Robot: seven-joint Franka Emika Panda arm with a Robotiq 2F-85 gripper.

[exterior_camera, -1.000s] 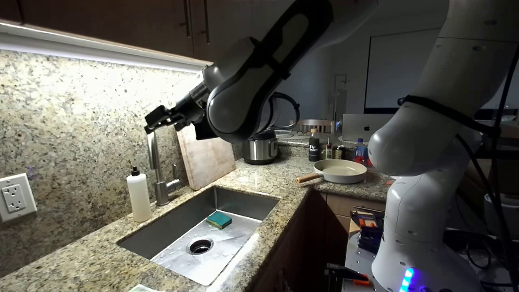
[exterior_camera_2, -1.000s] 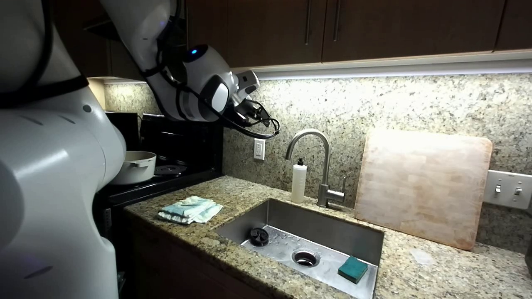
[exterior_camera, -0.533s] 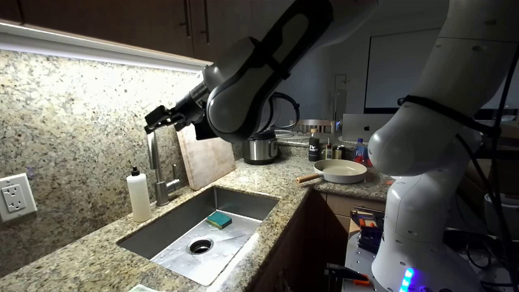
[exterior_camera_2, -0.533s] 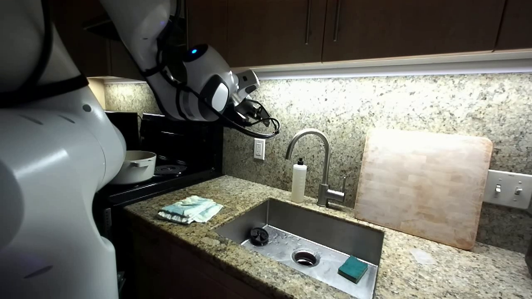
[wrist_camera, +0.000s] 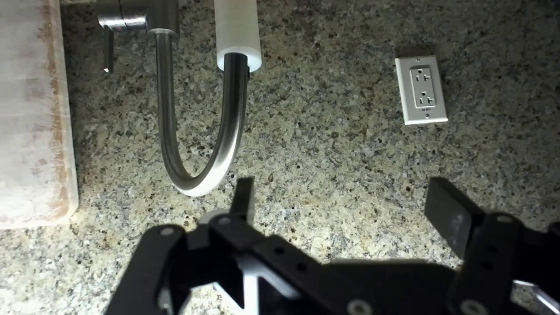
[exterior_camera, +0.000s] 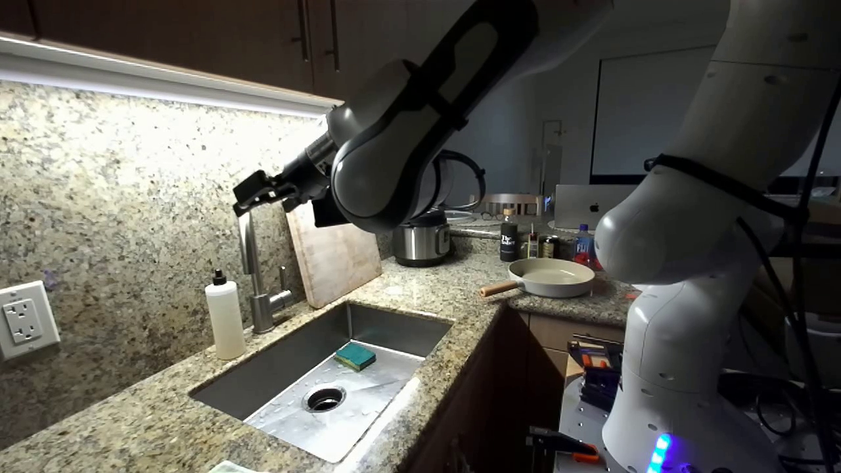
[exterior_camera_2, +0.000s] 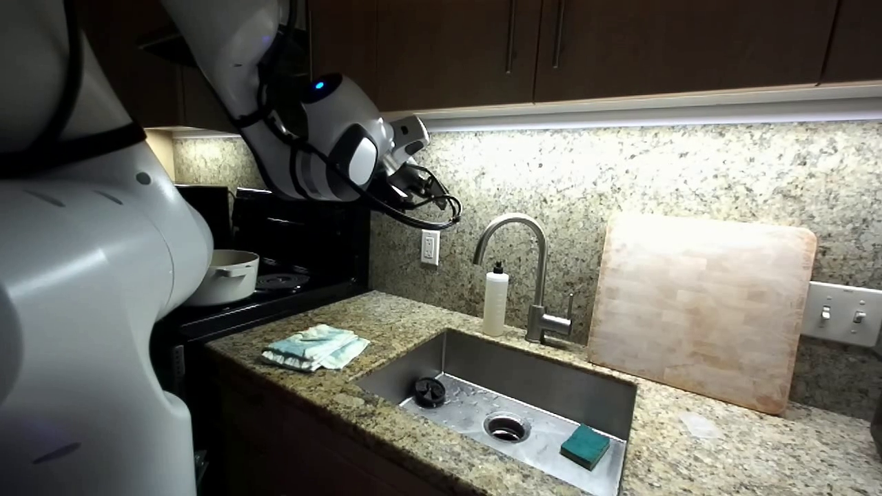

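My gripper [wrist_camera: 343, 199] is open, its black fingers [wrist_camera: 450, 214] wide apart with only the speckled backsplash behind the gap. In both exterior views the gripper [exterior_camera: 255, 192] hangs in the air near the backsplash, above sink height. Nearest to it in the wrist view is the curved steel faucet [wrist_camera: 166, 109], which appears upside down beside the left finger; no contact is visible. Behind the spout stands a whitish bottle [wrist_camera: 237, 26] with a black nozzle, seen upright by the faucet [exterior_camera_2: 541, 275]. A green sponge [exterior_camera_2: 585, 446] lies in the steel sink [exterior_camera_2: 537, 444] near the drain [exterior_camera_2: 507, 428].
A wooden cutting board [exterior_camera_2: 703, 310] leans on the backsplash. Also in view are a folded cloth [exterior_camera_2: 315, 348], a black drain stopper [exterior_camera_2: 429, 392] in the sink, a pot [exterior_camera_2: 224, 277] on the stove, a pan [exterior_camera: 550, 277], a cooker [exterior_camera: 420, 240] and cabinets [exterior_camera: 164, 39] overhead.
The arm and gripper have shifted very slightly leftward in both exterior views within the last half second. The other things stay where they were.
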